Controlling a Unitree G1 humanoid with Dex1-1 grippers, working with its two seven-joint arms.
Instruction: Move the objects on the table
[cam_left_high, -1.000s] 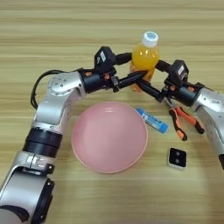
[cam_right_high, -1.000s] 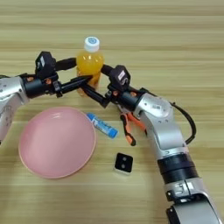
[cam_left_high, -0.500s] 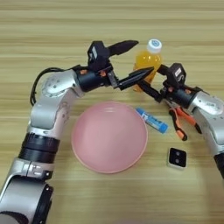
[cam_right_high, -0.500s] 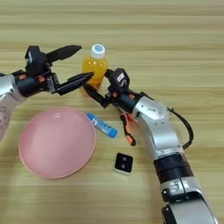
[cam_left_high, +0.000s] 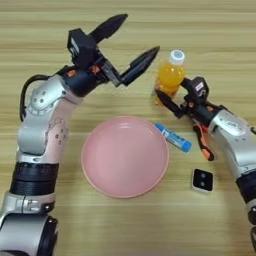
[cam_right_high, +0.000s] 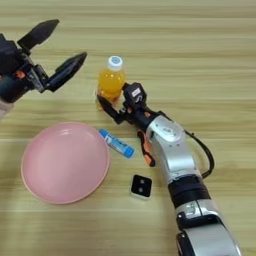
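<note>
The orange-drink bottle (cam_left_high: 170, 77) with a white cap is held upright just above the far middle of the table (cam_left_high: 60, 215). My right gripper (cam_left_high: 163, 96) is shut on its lower part: one black finger (cam_right_high: 111, 108) crosses the front of the base and the other is hidden behind the bottle. My left gripper (cam_left_high: 131, 42) hangs open and empty, up and to the left of the bottle and apart from it. The pink plate (cam_left_high: 125, 156) lies in the middle. The blue-and-white tube (cam_left_high: 173, 138), the orange-handled pliers (cam_left_high: 202, 143) and the black square block (cam_left_high: 201, 180) lie to the plate's right.
The pliers lie partly under my right forearm (cam_left_high: 235, 142). The tube rests just off the plate's right rim. Bare wood stretches across the far side and along the near edge.
My left gripper has opened, let go of the bottle and pulled up and away to the left. The bottle stays in the right gripper.
</note>
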